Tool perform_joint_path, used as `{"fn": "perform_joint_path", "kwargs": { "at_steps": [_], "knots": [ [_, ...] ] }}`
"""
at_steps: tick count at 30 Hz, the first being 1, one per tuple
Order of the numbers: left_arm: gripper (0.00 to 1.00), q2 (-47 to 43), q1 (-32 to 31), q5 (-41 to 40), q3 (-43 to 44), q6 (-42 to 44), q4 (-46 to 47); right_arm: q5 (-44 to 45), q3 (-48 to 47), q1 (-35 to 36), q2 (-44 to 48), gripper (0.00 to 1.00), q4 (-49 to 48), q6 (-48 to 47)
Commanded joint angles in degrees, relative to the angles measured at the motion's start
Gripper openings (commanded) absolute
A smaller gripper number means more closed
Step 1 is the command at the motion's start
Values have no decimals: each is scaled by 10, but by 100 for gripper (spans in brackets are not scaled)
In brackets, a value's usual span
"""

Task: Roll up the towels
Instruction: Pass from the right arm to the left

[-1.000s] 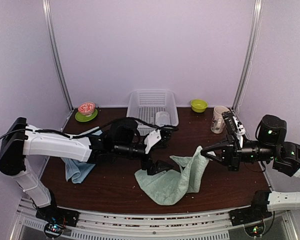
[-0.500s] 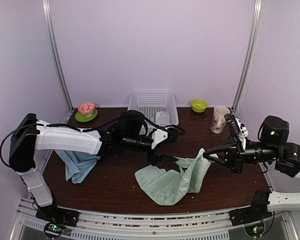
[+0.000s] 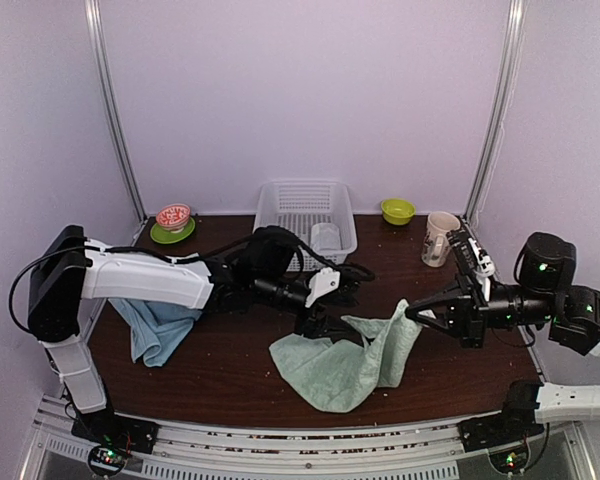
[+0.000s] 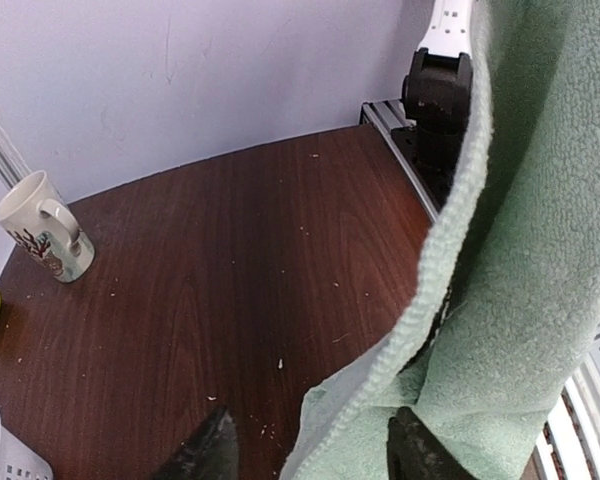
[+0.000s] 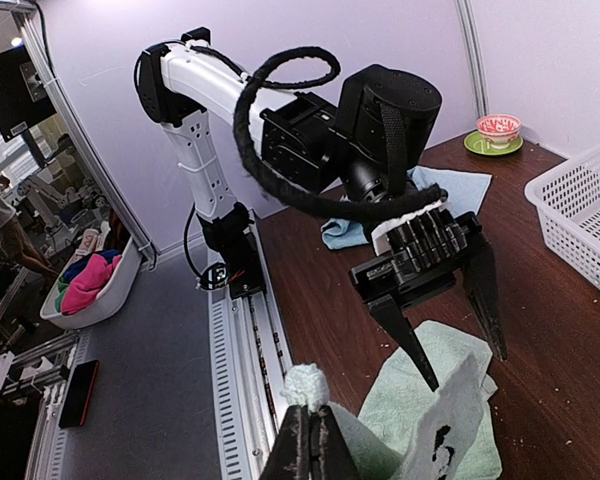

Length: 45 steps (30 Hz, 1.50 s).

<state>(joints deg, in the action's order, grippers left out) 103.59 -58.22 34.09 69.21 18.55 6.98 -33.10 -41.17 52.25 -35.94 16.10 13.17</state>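
A pale green towel (image 3: 342, 362) lies crumpled on the dark wooden table, its right corner lifted. My right gripper (image 3: 412, 312) is shut on that corner (image 5: 308, 388), and the black-and-white panda patch (image 5: 442, 430) hangs just beside it. My left gripper (image 3: 318, 326) hovers at the towel's upper left edge, fingers apart, with the towel's hem (image 4: 435, 260) running between them. In the left wrist view the left gripper (image 4: 310, 415) straddles that hem. A light blue towel (image 3: 155, 330) lies bunched under the left arm. A small greyish-white towel (image 3: 323, 237) sits in the basket.
A white lattice basket (image 3: 285, 205) stands at the back centre. A green bowl (image 3: 398, 210) and a patterned mug (image 3: 440, 238) are at the back right. A red bowl on a green plate (image 3: 173, 222) is at the back left.
My left gripper has moved right and farther back along the green towel's edge, and its jaws have narrowed. The right gripper has kept hold of the lifted corner, almost still.
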Motion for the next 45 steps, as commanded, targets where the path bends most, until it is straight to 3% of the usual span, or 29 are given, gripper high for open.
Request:
{"fn": "perform_joint_path", "kwargs": {
  "at_steps": [1,5,8,9,11,12,14,16,21,26,31,36,41,45],
  "knots": [
    [44,14,1,22,22,9,3,-11,-1,-2,-4,0,-10,-10],
    [3,12,1,4,16,7,27,-14,-3,-2,-13,0,-7,-10],
    [0,-9,3,-55,7,6,33,-1,-16,-2,-19,0,11,-16],
    [0,-25,6,-83,3,6,29,9,-21,-2,-19,6,19,-17],
    [0,-66,18,-151,-1,3,6,40,-27,-2,-16,44,33,-18],
    [0,-92,27,-185,2,2,-21,62,-29,-2,-13,58,38,-16],
    [0,-141,44,-247,20,1,-88,102,-28,-2,-5,74,41,-12],
    [0,-189,50,-312,40,8,-153,134,-22,-2,3,81,35,-4],
    [0,-261,47,-405,119,-32,-306,220,7,-2,-4,81,-12,24],
    [0,-248,38,-431,196,-127,-385,233,30,-2,-65,78,-109,89],
    [0,-258,3,-410,187,-86,-373,221,19,-2,-124,76,-189,130],
    [0,-304,0,-362,146,-103,-398,213,11,-2,-143,76,-199,130],
    [0,-311,1,-369,102,-205,-390,205,19,-1,-173,74,-198,138],
    [0,-263,2,-366,131,-320,-370,205,24,5,-186,71,-216,152]
  ]
}}
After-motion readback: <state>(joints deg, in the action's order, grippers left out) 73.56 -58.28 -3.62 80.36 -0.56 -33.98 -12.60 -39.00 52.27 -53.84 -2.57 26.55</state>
